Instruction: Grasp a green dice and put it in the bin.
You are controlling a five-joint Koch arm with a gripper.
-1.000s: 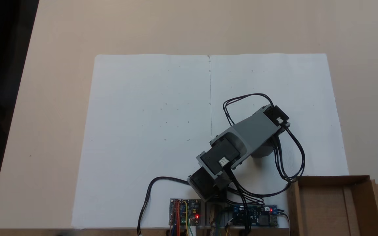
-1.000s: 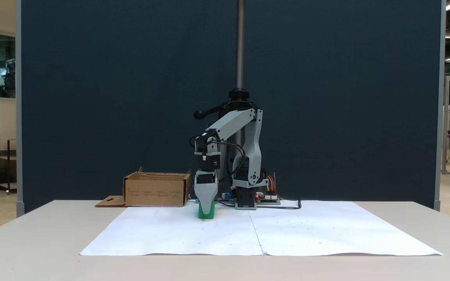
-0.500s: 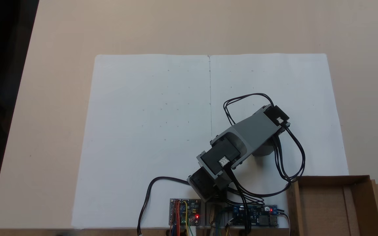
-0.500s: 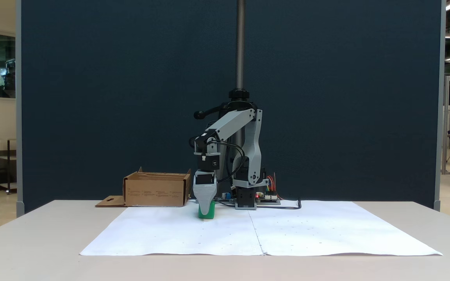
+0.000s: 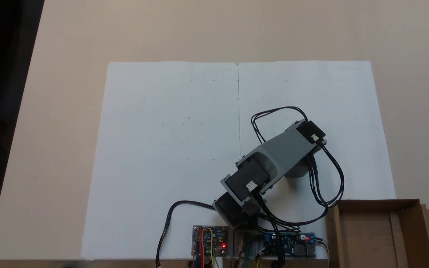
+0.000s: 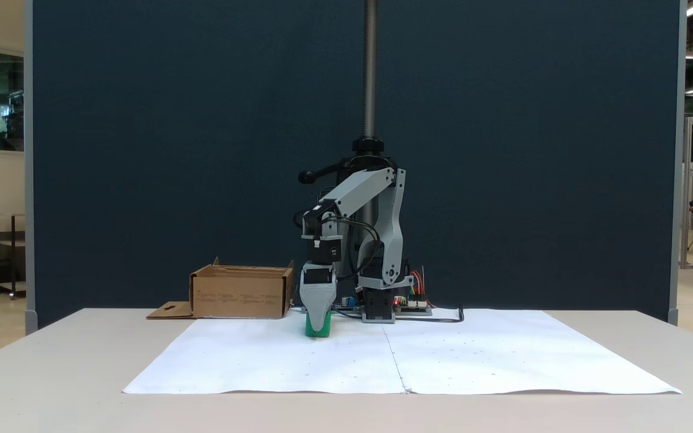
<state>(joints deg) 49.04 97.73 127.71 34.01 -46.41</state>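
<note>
The green dice sits on the white paper, just left of the arm's base in a fixed view. My gripper points straight down over it, and a grey jaw covers most of the dice's front face. The other jaw lies behind it, so I cannot tell whether the gripper is open or shut. Seen from above, the grey arm hides both the gripper and the dice. The bin, a shallow brown cardboard box with a slotted flap, stands in the bottom right corner; from the front the bin is left of the arm.
Two white paper sheets cover the table's middle. Circuit boards and looping black cables lie around the arm's base. A metal pole and a dark blue partition stand behind the arm.
The arm's forearm and wrist have shifted slightly, down-left as seen from above. The gripper stays down over the dice, which has not left the paper.
</note>
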